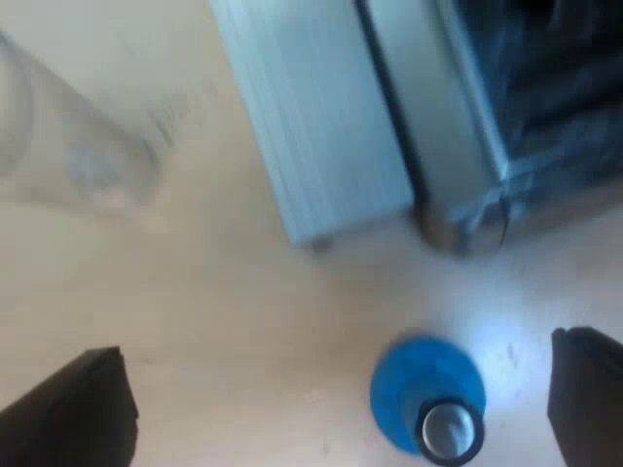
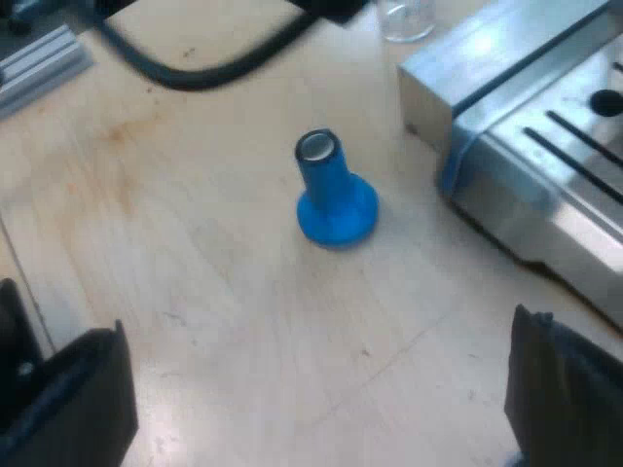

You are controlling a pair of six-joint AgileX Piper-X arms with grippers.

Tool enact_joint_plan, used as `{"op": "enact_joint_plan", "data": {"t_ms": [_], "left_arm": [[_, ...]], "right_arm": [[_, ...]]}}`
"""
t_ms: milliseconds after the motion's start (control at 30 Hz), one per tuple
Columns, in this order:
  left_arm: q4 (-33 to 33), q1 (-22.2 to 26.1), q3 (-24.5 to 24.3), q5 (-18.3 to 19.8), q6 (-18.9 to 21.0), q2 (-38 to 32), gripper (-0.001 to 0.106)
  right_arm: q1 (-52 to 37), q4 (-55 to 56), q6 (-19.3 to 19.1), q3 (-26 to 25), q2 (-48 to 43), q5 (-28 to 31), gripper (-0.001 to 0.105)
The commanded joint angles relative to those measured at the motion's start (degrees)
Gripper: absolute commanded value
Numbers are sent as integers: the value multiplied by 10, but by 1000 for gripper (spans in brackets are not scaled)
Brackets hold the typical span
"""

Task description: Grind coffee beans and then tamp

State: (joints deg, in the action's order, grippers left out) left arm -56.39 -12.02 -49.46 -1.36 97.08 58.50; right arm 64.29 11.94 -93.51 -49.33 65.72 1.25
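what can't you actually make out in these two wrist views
- measuring glass: cut off by the picture edge in the right wrist view, and only a faint outline in the left wrist view. Any fill level is unreadable.
- espresso machine: both views cut it off at its base and drip tray, so its upper part cannot be judged.
- tamper: its flat face rests on the table and is hidden.

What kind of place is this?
Probably a coffee-making workbench, perhaps a lab: a blue tamper stands on a pale wooden tabletop near a steel espresso machine and a measuring glass.
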Motion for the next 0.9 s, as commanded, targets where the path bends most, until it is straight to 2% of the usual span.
{"op": "enact_joint_plan", "data": {"t_ms": [33,167,367,533,567,700,800,900], "left_arm": [[-3,0,-21,-10,8,-63,86],[-3,0,-50,-10,8,-128,86],[0,0,-106,-9,8,-164,86],[0,0,-143,-9,8,-164,86],[-1,0,-148,-9,8,-164,86],[-1,23,-174,20,13,-161,86],[1,97,-175,86,17,-161,86],[1,120,-175,112,21,-161,86]], "right_arm": [[-37,156,-4,-72,-16,-1,78],[-88,212,-20,-145,-39,1,78],[-198,319,-21,-226,-69,2,78],[-290,386,-36,-253,-93,2,78],[-338,399,-44,-253,-107,2,78],[-426,427,-54,-253,-128,-5,78],[-542,456,-86,-253,-142,-57,78],[-621,478,-105,-253,-144,-95,78]]}}
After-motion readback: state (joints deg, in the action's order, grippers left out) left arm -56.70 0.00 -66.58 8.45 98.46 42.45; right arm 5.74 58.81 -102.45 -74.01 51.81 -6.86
